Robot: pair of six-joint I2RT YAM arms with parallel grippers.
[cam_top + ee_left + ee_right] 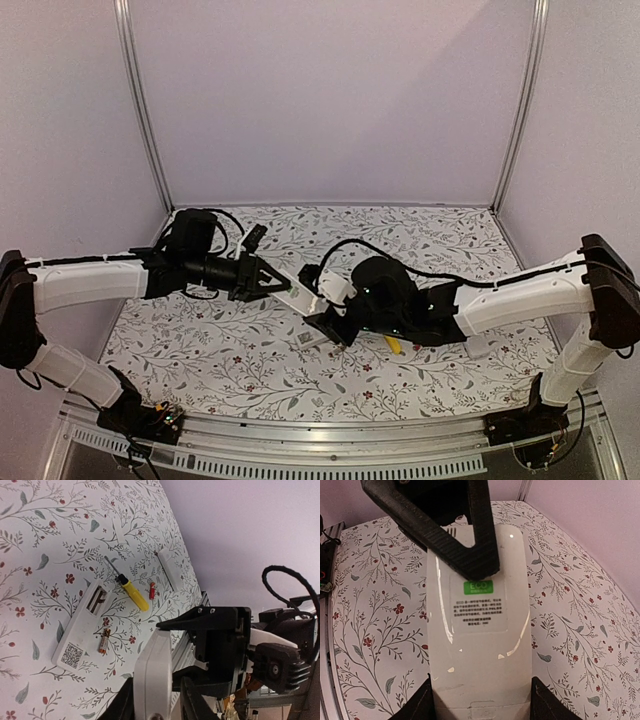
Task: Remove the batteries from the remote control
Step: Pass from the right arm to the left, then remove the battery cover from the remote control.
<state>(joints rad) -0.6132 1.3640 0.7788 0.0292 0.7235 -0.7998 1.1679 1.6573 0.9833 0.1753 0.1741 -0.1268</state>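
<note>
A white remote control (303, 293) hangs above the table, gripped from both ends. My right gripper (481, 702) is shut across its width at the near end; its back shows a green label (478, 587). My left gripper (152, 695) has the far end edge-on between its fingers, which have closed in on its two faces. A black finger (445, 525) of that left gripper lies over the remote's top. On the table lie an orange battery (104, 641) and a small red battery (152, 591).
A second white remote (80, 632) with an open compartment and a QR sticker lies flat on the flowered table (200, 350). A yellow-handled screwdriver (131, 591) and a loose white cover (169, 570) lie beside it. Metal rails border the near edge.
</note>
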